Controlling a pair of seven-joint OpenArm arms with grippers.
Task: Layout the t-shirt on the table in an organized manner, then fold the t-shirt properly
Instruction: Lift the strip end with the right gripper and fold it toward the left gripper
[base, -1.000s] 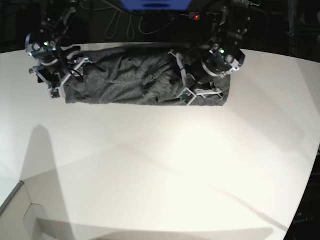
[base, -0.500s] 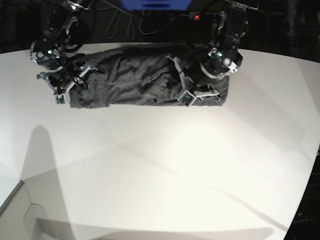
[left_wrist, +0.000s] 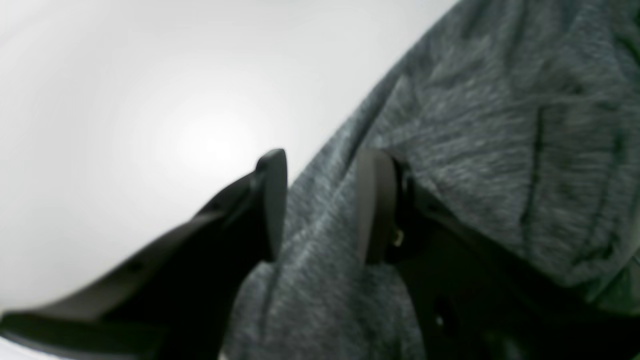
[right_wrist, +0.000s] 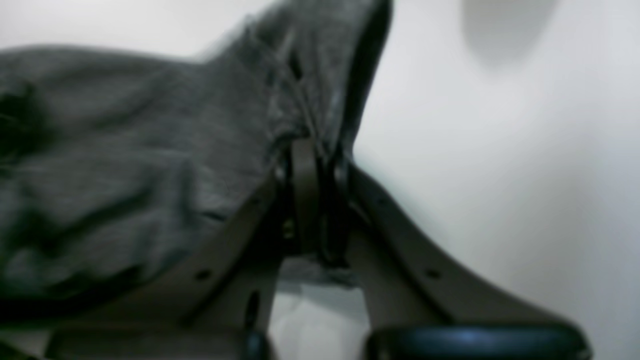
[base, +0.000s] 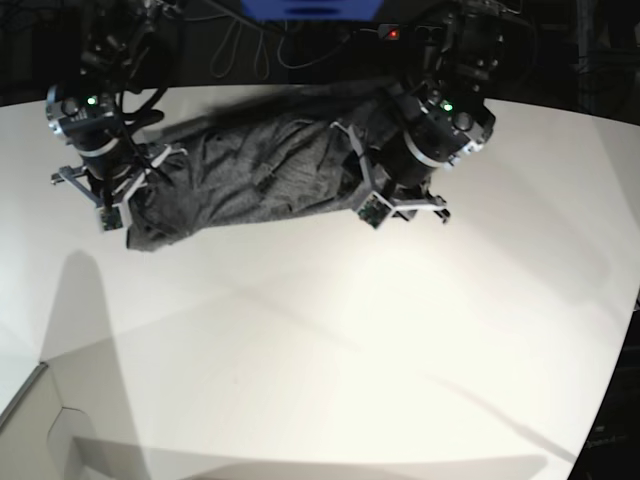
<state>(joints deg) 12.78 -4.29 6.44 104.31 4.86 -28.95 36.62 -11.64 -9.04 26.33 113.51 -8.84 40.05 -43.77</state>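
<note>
The dark grey t-shirt (base: 250, 175) hangs from my right gripper over the far part of the white table (base: 320, 350). My right gripper (base: 110, 205) is at the shirt's left end in the base view. In the right wrist view this gripper (right_wrist: 320, 190) is shut on a raised edge of the t-shirt (right_wrist: 125, 150). My left gripper (base: 405, 205) is at the shirt's right end. Seen from the left wrist, the left gripper (left_wrist: 320, 205) has its black fingers apart over the t-shirt (left_wrist: 500, 125).
Cables and a blue object (base: 310, 8) lie behind the table's far edge. A pale boxy corner (base: 40, 420) sits at the near left. The table's curved edge (base: 610, 400) runs down the right side.
My right gripper has closed on the shirt's left end. Both arms have shifted and the shirt has risen, its left end now drooping lower.
</note>
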